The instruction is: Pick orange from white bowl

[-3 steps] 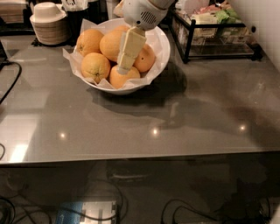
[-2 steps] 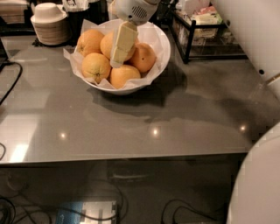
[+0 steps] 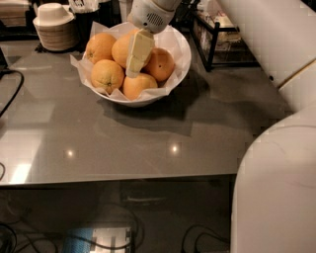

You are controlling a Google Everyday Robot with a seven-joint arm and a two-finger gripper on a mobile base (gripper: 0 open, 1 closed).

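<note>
gripper [image 3: 133, 66] is above the white bowl [image 3: 148, 101], hanging from the round white wrist housing [image 3: 148, 14] at the top edge of the view. Its cream-coloured end hangs in front of the right side of the orange [image 3: 120, 49], and the tip shows over where the front fruit meet. Only one flat cream face shows from this angle, so I cannot tell whether the gripper is apart, together or clamped on anything

the orange is the pale yellow-orange one at the middle back of the pile. It sits in the bowl, touching its neighbours and partly hidden behind the gripper

Four others around it:
- back-left orange [image 3: 98, 45], just beside it
- right orange [image 3: 160, 64], deeper in colour, small dark dot facing the camera
- front-left orange [image 3: 107, 75]
- front-centre orange [image 3: 139, 86], right under the gripper tip

The bowl is lined with crinkled white paper [image 3: 79, 64] that sticks out past the rim on the left. It stands on the glossy grey desk [image 3: 148, 143], toward the back, and throws a shadow to the front right

Also on the desk: a stack of small off-white bowls [image 3: 54, 29] at back left, apart from the white bowl, a black wire rack [image 3: 217, 44] at back right, near the bowl, and a black cable [image 3: 12, 94] looping in from the left edge

The robot's white arm [image 3: 276, 173] fills the right side of the view — close to the camera, covering the desk's right end. Below the desk's front edge it is dark, with more cables [image 3: 197, 237]
</note>
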